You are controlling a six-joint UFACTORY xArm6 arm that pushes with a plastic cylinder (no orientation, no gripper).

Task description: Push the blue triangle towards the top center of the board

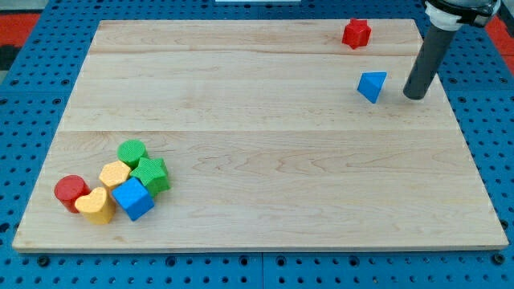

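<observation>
Bottom-left cluster seen on the board (265,185): red cylinder (71,191), yellow heart (97,205), blue cube (133,199), yellow block (115,174), green star (151,174), green cylinder (132,152), all bunched together. Blue triangle (372,85) is located upper right, one corner pointed toward the view's bottom-right; long axis cannot be told. My tip (414,96) is set just right of it, a small gap visible. No gripper fitted, nothing held. Red star (356,33) sits near the top edge.

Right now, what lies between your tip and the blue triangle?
Nothing: only bare wooden board separates my tip from the blue triangle block in the camera view.
</observation>
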